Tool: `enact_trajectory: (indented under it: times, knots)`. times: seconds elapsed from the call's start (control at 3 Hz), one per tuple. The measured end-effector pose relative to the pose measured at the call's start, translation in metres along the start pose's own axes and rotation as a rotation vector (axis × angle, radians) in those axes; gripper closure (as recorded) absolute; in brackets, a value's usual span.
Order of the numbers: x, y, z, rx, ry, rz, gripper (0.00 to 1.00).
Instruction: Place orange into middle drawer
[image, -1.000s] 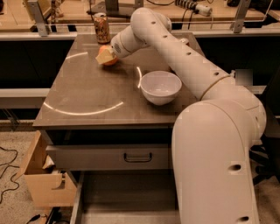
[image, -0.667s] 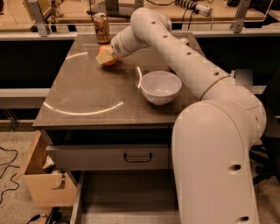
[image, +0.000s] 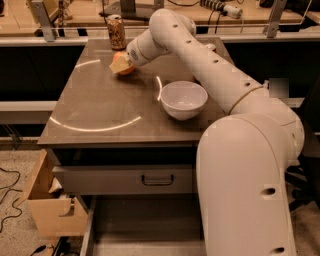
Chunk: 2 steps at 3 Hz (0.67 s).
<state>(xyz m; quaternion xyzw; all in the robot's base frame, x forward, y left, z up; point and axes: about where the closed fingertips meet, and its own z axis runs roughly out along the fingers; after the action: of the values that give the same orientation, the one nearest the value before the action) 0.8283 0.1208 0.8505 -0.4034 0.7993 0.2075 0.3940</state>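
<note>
The orange (image: 125, 68) rests on the grey table top (image: 100, 105) at the back, just in front of a soda can. My gripper (image: 121, 64) reaches over from the right and is closed around the orange, with a pale finger (image: 118, 65) covering its left side. The middle drawer (image: 145, 227) stands pulled out low at the front, below the table, showing its flat grey floor and a pale left rail (image: 89, 225). My arm's large white body hides the drawer's right part.
A soda can (image: 116, 32) stands behind the orange. A white bowl (image: 183, 99) sits right of centre on the table. A shut grey drawer front with a dark handle (image: 157, 179) is above the open drawer. An open cardboard box (image: 50, 207) stands at the lower left.
</note>
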Motion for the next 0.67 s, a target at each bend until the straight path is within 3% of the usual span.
enact_trajectory:
  times: [0.67]
  knots:
    - [-0.0003,0.0001,-0.0002,0.000,0.000,0.000,1.00]
